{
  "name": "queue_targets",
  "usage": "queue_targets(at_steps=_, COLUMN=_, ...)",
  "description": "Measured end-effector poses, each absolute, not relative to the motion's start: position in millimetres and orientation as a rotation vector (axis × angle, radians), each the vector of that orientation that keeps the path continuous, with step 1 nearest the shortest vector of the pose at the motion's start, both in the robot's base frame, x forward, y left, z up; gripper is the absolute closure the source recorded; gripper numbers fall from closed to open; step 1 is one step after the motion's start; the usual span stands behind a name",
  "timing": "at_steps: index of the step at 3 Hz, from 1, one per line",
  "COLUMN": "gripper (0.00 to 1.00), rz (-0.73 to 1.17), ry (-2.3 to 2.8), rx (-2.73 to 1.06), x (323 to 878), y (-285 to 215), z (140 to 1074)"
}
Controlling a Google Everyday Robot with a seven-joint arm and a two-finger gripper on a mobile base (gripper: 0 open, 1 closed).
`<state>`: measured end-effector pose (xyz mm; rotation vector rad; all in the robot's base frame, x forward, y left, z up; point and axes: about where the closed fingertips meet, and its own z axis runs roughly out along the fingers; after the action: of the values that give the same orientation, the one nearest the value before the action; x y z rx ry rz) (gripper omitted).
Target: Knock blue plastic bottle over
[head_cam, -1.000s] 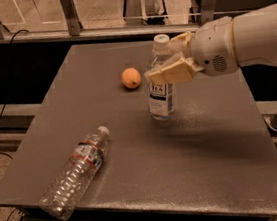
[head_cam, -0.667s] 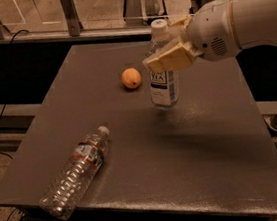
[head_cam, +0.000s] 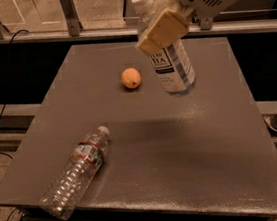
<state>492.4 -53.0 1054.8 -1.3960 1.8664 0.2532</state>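
**Bottle tipped in the claw**

The gripper (head_cam: pixel 162 28) has risen toward the worktop's (head_cam: pixel 209 149) far edge. It is clamped on the one blue plastic bottle (head_cam: pixel 173 63), now tilted rather than upright. One orange ball (head_cam: pixel 131 77) sits just left. One crinkled bottle (head_cam: pixel 75 173) lies near the near-left corner.

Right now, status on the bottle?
Gripper shut on blue plastic bottle, upper half. Bottle tilted, not down. Orange ball beside it; ribbed bottle lying front-left.
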Motion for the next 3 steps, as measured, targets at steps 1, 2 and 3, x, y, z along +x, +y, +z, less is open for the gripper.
queue_targets(at_steps=1, gripper=1.00, rz=0.247, ry=1.945, rx=-1.469, x=488.3, y=-36.7, z=1039.5)
queue_targets(at_steps=2, gripper=1.00, rz=0.248, ry=1.945, rx=-1.470, x=488.2, y=-36.5, z=1039.1)
queue_targets(at_steps=3, gripper=1.00, rz=0.274, ry=2.031, rx=-1.497, x=488.8, y=-40.1, z=1019.1)
